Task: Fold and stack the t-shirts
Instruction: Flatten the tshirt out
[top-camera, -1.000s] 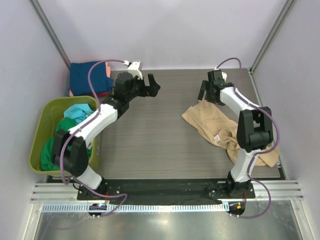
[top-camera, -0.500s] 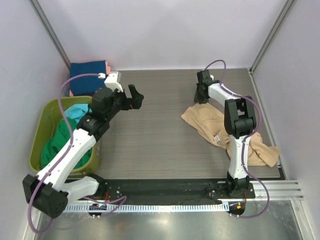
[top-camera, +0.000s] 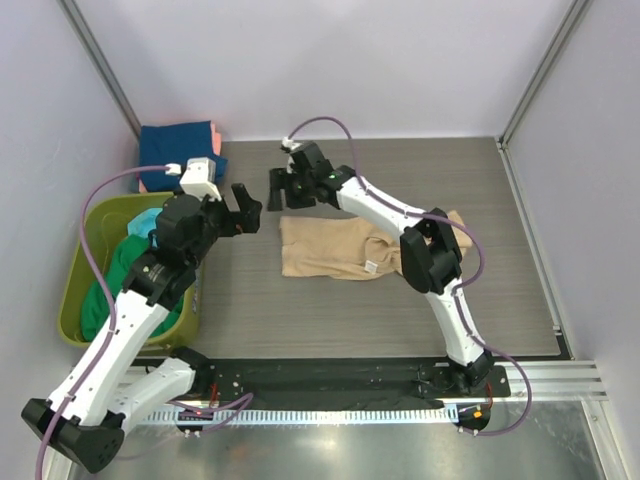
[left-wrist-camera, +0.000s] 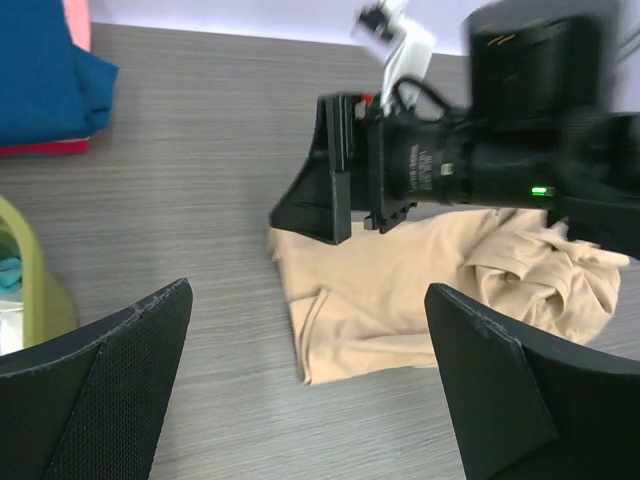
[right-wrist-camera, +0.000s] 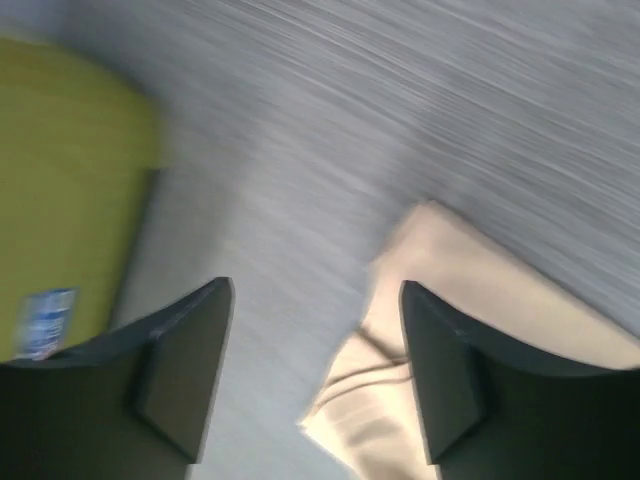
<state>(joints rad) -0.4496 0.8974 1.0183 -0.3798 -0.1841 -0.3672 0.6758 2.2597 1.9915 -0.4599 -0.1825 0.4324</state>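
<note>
Overhead, a tan t-shirt (top-camera: 335, 248) lies stretched across the middle of the grey table (top-camera: 300, 310). Its left half is flat, and its right end is bunched where the right arm crosses above it. The right gripper (top-camera: 285, 188) hangs over the shirt's upper-left corner with its jaws spread wide. The blurred wrist view shows that corner lying below and between the two fingers (right-wrist-camera: 185, 370), pinched by neither; whether a fingertip brushes the cloth cannot be told. The left gripper (top-camera: 240, 208) sits just left of that corner, close to the right gripper and pointing toward it. Its jaws are also spread wide and hold nothing, and its own camera shows the shirt's left edge on the table between them. In the upper left of the overhead frame is a folded stack, with a navy blue t-shirt (top-camera: 178, 145) on top and pink (left-wrist-camera: 75, 20) and red (left-wrist-camera: 40, 148) cloth showing at its edges. At the left edge, an olive-green bin (top-camera: 75, 280) holds a crumpled green t-shirt (top-camera: 105, 290) and a teal one (top-camera: 140, 228).
</note>
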